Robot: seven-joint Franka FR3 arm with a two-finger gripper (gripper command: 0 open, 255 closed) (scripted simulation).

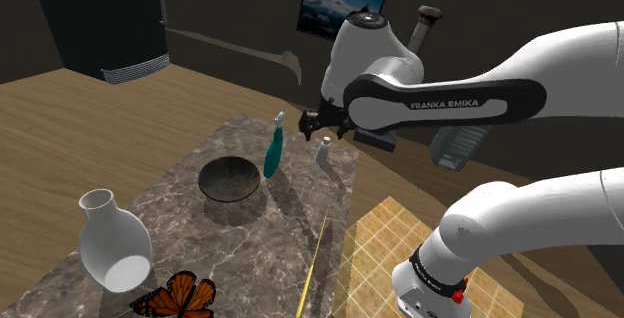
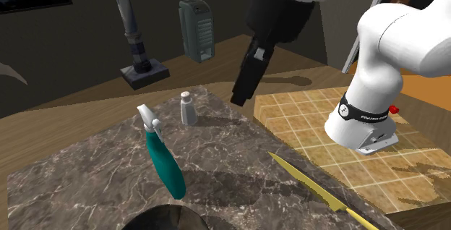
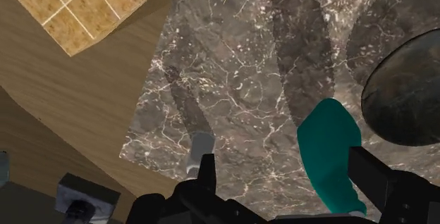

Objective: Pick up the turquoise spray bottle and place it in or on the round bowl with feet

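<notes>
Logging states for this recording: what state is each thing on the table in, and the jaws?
Bottle: standing on the table, not held.
Bowl: upright, empty.
Vase: upright.
Shaker: upright.
Knife: lying flat.
Jaws: open, empty, above the table.

Marble table (image 1: 190, 228), wood floor (image 1: 100, 116), dark walls (image 1: 230, 6)
</notes>
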